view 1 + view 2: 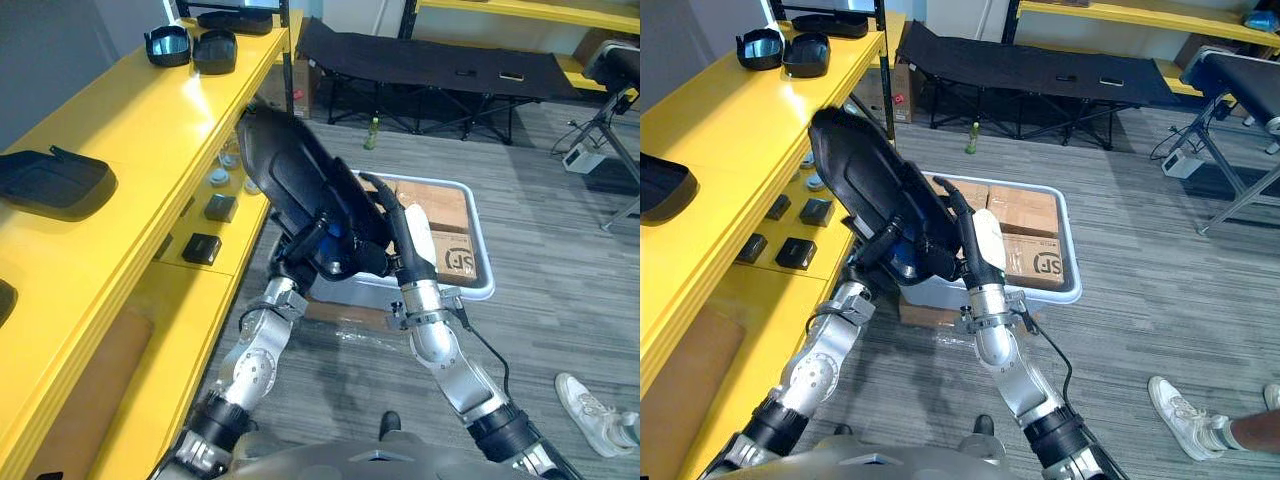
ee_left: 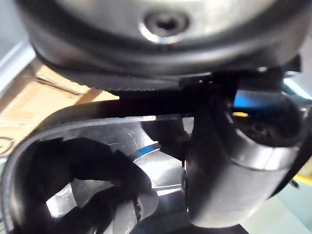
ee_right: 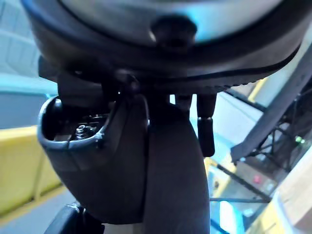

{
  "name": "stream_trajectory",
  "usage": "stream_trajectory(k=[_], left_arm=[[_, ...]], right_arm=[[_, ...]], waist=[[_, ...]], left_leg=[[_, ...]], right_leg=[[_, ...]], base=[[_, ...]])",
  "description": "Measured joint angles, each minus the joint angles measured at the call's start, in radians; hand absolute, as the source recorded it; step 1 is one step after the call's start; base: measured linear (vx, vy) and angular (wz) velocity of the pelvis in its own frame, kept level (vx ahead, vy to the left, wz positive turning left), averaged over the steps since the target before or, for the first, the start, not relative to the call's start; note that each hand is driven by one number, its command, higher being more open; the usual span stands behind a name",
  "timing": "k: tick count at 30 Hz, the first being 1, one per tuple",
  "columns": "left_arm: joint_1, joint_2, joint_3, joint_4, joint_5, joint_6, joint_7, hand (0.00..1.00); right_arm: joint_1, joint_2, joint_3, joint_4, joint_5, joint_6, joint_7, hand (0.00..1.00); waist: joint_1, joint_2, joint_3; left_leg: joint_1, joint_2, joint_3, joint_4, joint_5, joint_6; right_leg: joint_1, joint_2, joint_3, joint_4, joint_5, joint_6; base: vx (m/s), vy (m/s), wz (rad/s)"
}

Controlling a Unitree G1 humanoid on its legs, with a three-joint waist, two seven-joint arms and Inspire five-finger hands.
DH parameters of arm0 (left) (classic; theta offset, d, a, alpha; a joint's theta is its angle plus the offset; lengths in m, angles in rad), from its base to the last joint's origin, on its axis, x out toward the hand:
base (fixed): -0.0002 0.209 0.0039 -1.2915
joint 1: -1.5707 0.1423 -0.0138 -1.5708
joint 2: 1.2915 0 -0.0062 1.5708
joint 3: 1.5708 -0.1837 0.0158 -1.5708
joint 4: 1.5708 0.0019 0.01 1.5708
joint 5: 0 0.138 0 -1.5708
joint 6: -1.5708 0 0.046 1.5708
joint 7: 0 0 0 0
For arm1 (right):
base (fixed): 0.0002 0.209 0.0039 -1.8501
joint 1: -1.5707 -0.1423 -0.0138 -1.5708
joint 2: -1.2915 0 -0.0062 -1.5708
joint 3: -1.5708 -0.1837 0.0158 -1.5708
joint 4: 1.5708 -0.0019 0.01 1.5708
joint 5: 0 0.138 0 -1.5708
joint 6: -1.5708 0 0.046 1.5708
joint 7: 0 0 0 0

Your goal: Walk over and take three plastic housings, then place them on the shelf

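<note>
I hold one large black plastic housing [image 1: 285,165] tilted upright between both hands, close beside the yellow shelf [image 1: 150,130]. My left hand [image 1: 325,250] grips its lower end from below, fingers curled round the rim [image 2: 73,117]. My right hand [image 1: 405,235] lies against the housing's right edge with curled fingers. On the shelf top rest other black housings: a wide one [image 1: 55,180] at the left and two small cup-shaped ones [image 1: 168,45] at the far end.
A white bin [image 1: 480,285] with cardboard boxes stands on the floor just past my hands. Small black boxes [image 1: 202,248] lie on the lower shelf level. A black folding cot [image 1: 430,65] stands at the back. A person's shoe [image 1: 590,415] is at lower right.
</note>
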Motion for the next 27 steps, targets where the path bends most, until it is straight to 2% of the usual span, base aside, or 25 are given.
stream_trajectory(k=[2,3,4,5,6,8,12,18,20,24,27], left_arm=[[0.045,-0.014,0.038,-0.119,0.209,-0.018,0.066,0.00],[0.058,-0.017,0.050,-0.140,0.249,-0.025,0.082,0.00],[0.079,-0.031,0.086,-0.171,0.338,-0.054,0.124,0.00],[0.090,-0.053,0.134,-0.180,0.457,-0.087,0.187,0.00],[0.091,-0.063,0.159,-0.180,0.523,-0.101,0.221,0.00],[0.094,-0.102,0.272,-0.206,0.709,-0.129,0.354,0.00],[0.155,-0.103,0.367,-0.301,0.839,-0.164,0.463,0.00],[0.201,-0.109,0.350,-0.330,0.913,-0.163,0.473,0.00],[0.226,-0.110,0.349,-0.330,0.922,-0.155,0.468,0.00],[0.250,-0.114,0.352,-0.329,0.948,-0.150,0.465,0.00],[0.257,-0.118,0.372,-0.329,0.941,-0.155,0.443,0.00]], right_arm=[[0.037,0.046,0.002,-0.032,0.118,-0.044,0.039,1.00],[0.047,0.058,0.001,-0.039,0.143,-0.050,0.052,1.00],[0.066,0.071,-0.001,-0.042,0.184,-0.067,0.080,1.00],[0.088,0.072,-0.006,-0.046,0.219,-0.085,0.098,1.00],[0.101,0.072,-0.016,-0.050,0.222,-0.090,0.105,1.00],[0.153,0.071,-0.081,-0.063,0.240,-0.092,0.111,1.00],[0.183,0.083,-0.185,-0.103,0.311,-0.089,0.092,1.00],[0.194,0.114,-0.231,-0.174,0.320,-0.089,0.056,1.00],[0.204,0.114,-0.235,-0.174,0.327,-0.088,0.070,1.00],[0.246,0.142,-0.276,-0.172,0.386,-0.082,0.111,1.00],[0.278,0.160,-0.317,-0.168,0.470,-0.050,0.141,1.00]], waist=[[0.003,0.004,-0.003],[0.004,0.005,-0.004],[0.004,0.008,-0.007],[0.007,0.011,-0.009],[0.010,0.012,-0.010],[0.025,0.014,-0.011],[0.026,0.010,-0.015],[0.014,0.015,-0.027],[0.001,0.020,-0.031],[0.000,0.024,-0.033],[-0.001,0.025,-0.033]], left_leg=[[0.004,0.000,-0.006,0.000,-0.001,0.000],[0.005,-0.001,-0.008,0.000,-0.001,0.000],[0.007,-0.001,-0.009,0.000,-0.002,0.000],[0.009,0.000,-0.009,-0.001,-0.003,0.000],[0.009,0.000,-0.009,-0.001,-0.006,0.002],[0.012,0.000,-0.009,-0.001,-0.009,0.007],[0.009,0.000,-0.009,-0.001,-0.009,0.007],[0.005,0.000,-0.005,0.000,-0.010,0.005],[0.003,0.000,-0.001,0.000,-0.011,0.004],[0.001,0.001,0.009,0.001,-0.012,0.002],[0.001,0.000,0.009,0.001,-0.012,0.002]], right_leg=[[0.010,0.000,-0.007,0.000,-0.002,-0.001],[0.013,0.000,-0.009,0.000,-0.003,-0.003],[0.015,0.000,-0.011,0.000,-0.004,-0.004],[0.016,0.000,-0.013,0.000,-0.006,-0.005],[0.016,0.000,-0.014,0.000,-0.008,-0.008],[0.018,0.000,-0.015,0.000,-0.012,-0.013],[0.015,0.000,-0.014,0.000,-0.012,-0.014],[0.007,0.000,-0.012,-0.001,-0.010,-0.012],[0.002,0.000,-0.007,-0.001,-0.009,-0.009],[-0.006,0.000,0.003,0.000,-0.005,-0.005],[-0.006,0.000,0.003,0.000,-0.005,-0.005]], base=[[-0.01,0.016,0.08],[-0.02,0.016,0.06],[-0.04,0.019,0.02],[-0.04,0.019,0.00],[-0.05,0.019,-0.01],[-0.04,0.016,-0.01],[-0.01,0.004,0.00],[0.00,0.005,-0.01],[0.00,0.005,-0.05],[0.01,0.015,-0.07],[0.00,0.000,0.00]])
